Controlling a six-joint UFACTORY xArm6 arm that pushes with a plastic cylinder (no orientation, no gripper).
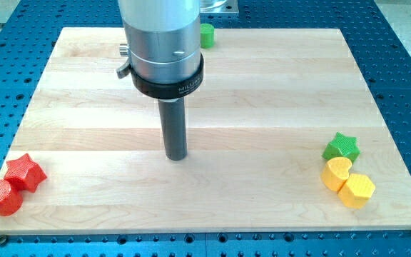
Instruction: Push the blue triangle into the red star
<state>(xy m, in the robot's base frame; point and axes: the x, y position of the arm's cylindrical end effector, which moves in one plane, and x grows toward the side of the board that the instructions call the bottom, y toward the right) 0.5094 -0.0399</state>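
Camera view: my tip (176, 157) touching nothing.

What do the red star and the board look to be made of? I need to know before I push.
Red star: likely 3D-printed plastic, matte, with fine layer ridges on its sides. Board: pale wood, smooth with a slight sheen, showing grain and plank seams. My tip rests on it mid-board, apart from every block. No blue triangle is visible.

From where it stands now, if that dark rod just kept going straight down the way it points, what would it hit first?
My tip points straight down, so it would meet the wooden board, which it already seems to touch. No block is under it: the red star sits far toward the view's left, and no blue triangle shows.
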